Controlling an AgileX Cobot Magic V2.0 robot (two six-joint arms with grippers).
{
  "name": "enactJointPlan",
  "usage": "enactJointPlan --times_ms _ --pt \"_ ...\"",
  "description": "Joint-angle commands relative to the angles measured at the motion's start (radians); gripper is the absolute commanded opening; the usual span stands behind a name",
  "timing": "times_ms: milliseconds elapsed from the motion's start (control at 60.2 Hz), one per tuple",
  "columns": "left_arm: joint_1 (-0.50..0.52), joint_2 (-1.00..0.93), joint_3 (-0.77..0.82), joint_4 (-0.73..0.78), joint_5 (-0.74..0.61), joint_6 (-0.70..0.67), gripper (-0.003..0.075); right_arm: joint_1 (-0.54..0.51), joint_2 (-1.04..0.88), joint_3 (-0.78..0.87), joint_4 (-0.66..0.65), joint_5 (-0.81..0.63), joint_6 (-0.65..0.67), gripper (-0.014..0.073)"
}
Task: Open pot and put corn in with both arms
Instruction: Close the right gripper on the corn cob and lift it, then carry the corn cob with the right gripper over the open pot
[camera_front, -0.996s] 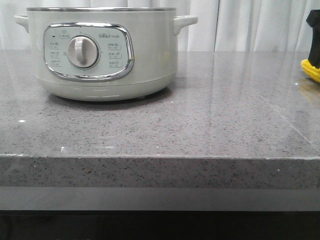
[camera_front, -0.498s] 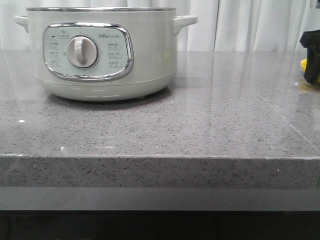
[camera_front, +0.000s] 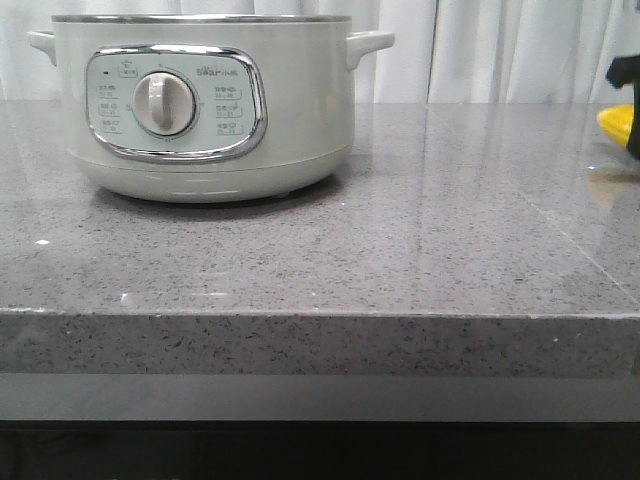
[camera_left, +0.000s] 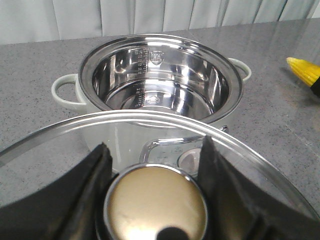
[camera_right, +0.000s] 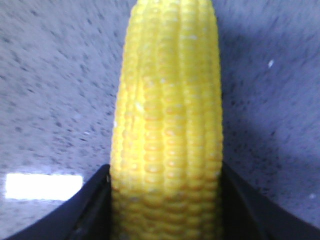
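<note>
A large round pale grey-green electric pot stands on the speckled grey stone counter, with a bright yellow corn cob well apart beside a dark gripper tip.

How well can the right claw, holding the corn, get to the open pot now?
Probably yes: the pot stands open, its lid held aside by the left claw. The right claw grips the corn.

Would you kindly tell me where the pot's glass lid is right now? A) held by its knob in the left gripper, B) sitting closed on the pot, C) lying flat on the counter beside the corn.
A: the left gripper clamps the lid by its knob, leaving the pot open.
</note>
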Motion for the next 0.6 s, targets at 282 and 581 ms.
enactJointPlan --times_ms 282,581 --pt "0.003 -0.006 -0.036 -0.011 -0.144 -0.010 0.0186 0.161 -0.171 -0.240 0.034 0.042 -0.012 0.0330" --pt "0.003 -0.006 -0.036 -0.011 -0.144 -0.010 0.0186 0.392 -0.173 -0.390 0.056 0.047 -0.012 0.0330"
